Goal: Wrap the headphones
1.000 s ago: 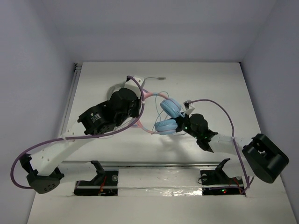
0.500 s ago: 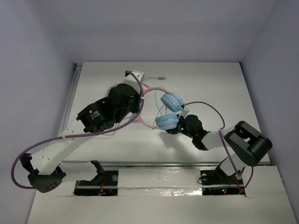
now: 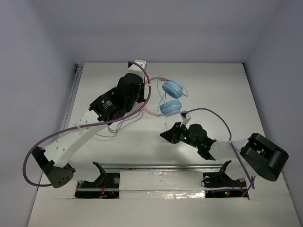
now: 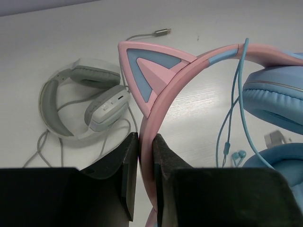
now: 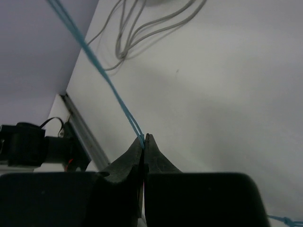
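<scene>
We held the light headphones (image 3: 173, 88) above the far tabletop (image 3: 227, 90): left hand (image 4: 145, 142) clamped on the stiff pink headband (image 4: 189, 66), right hand (image 5: 144, 139) pinched shut on the thin, limp cable (image 5: 110, 84), probably snag-prone.

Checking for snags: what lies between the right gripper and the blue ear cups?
Only the thin blue cable, pinched in the right gripper and stretched straight toward the headphones; the right wrist view shows it best.
</scene>
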Controlling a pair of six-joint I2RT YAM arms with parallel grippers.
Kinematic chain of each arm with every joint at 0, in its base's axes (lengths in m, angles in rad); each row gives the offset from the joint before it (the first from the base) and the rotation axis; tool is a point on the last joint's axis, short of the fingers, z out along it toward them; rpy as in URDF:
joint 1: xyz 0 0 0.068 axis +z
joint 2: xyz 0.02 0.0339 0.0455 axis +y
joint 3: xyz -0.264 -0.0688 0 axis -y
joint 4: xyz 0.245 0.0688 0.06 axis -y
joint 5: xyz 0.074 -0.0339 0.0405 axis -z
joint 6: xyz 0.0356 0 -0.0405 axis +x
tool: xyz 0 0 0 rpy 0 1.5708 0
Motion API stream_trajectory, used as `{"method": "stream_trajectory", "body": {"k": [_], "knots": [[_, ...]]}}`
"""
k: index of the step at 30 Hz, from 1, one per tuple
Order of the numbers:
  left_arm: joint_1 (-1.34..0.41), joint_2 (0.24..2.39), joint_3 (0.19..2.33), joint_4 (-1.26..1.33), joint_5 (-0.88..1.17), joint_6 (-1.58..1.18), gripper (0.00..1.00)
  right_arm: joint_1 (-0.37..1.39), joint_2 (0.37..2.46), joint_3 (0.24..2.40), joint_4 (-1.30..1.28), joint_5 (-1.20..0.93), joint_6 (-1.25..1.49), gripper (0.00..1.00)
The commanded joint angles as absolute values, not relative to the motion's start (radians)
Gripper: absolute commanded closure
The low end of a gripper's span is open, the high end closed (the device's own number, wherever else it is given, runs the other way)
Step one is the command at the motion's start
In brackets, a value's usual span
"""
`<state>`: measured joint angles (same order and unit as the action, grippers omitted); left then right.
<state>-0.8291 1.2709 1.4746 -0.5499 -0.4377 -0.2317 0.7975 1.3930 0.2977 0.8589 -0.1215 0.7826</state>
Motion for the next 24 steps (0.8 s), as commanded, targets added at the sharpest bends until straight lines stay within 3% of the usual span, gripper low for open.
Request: {"method": "stream_trajectory", "body": {"k": [1, 11, 24], "knots": [[-0.798, 1.284, 1.546, -0.394, -0.457, -0.288, 1.0, 0.877, 1.315, 0.284, 0.784, -0.025, 0.793, 1.0], [-0.683, 1.371, 1.52, -0.285, -0.463, -0.368, 1.0, 1.011, 1.172, 0.275, 0.611, 0.083, 0.816, 1.0], [-0.672, 1.454, 1.407, -0.128, -0.569, -0.434, 1.0, 1.245, 1.144, 0.454, 0.31, 0.256, 0.834, 1.0]]}}
